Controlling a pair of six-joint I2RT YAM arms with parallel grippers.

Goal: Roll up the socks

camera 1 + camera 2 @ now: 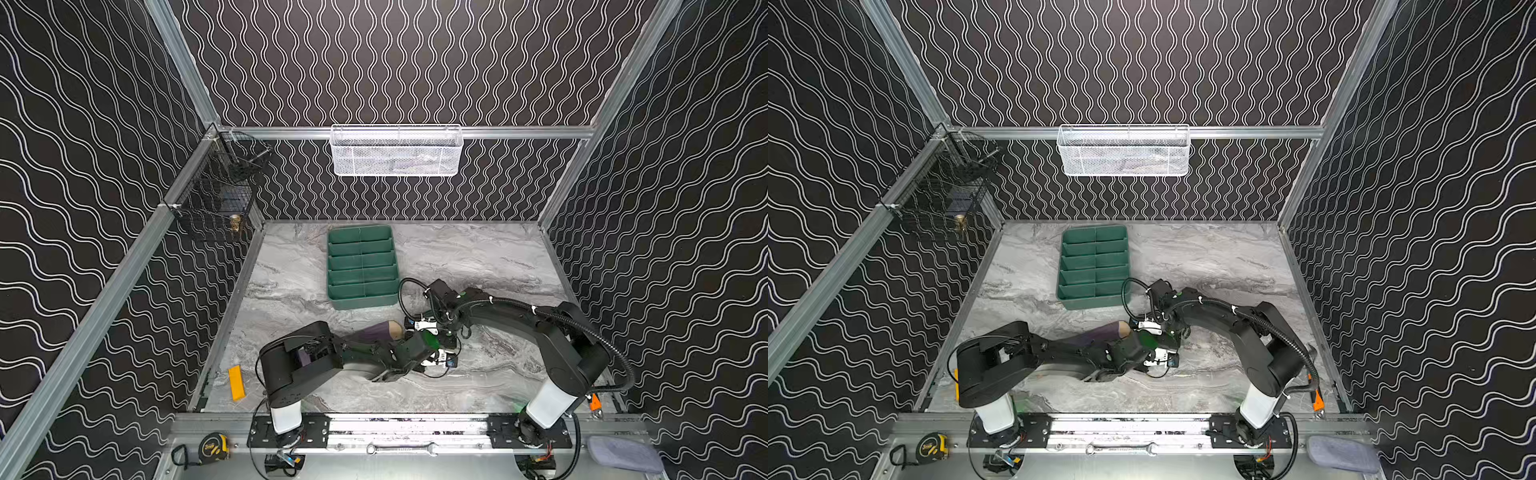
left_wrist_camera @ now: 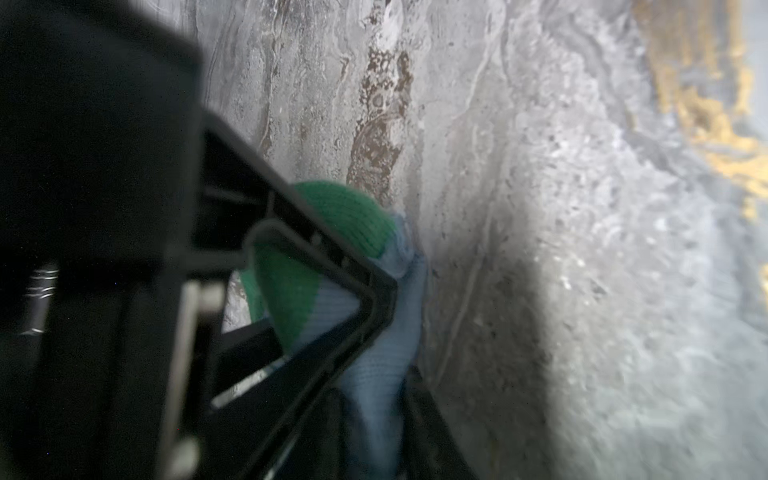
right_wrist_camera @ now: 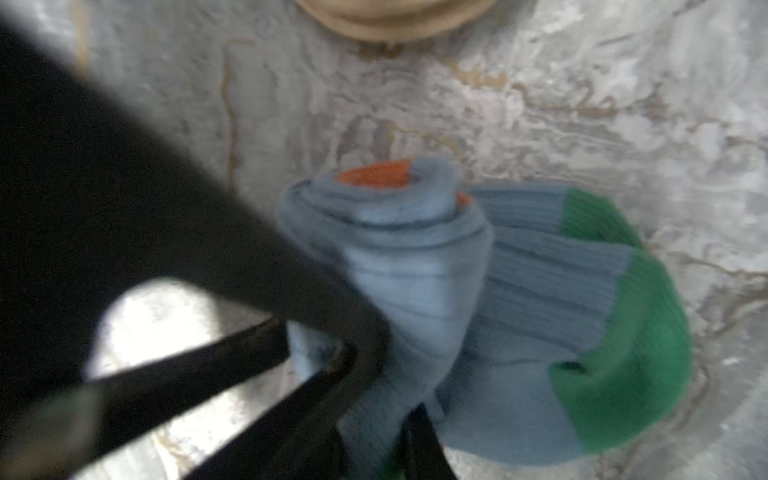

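Note:
The blue sock (image 3: 415,270) is partly rolled, with an orange cuff at the core of the roll and a green toe (image 3: 623,332) spread out on the table. My right gripper (image 3: 386,436) is shut on the blue fabric at the roll. My left gripper (image 2: 376,399) is shut on the blue sock (image 2: 374,365) close to its green part (image 2: 345,216). In both top views the two grippers meet at mid-table, and none of that sock clearly shows. The purple sock (image 1: 376,332) (image 1: 1096,332) with a tan toe lies just behind the left forearm.
A green divided tray (image 1: 361,301) stands behind the grippers. A yellow block (image 1: 237,382) lies at the front left. A white mesh basket (image 1: 397,151) hangs on the back wall and a black wire basket (image 1: 220,195) on the left wall. A grey-blue pad (image 1: 623,455) lies off the table at front right.

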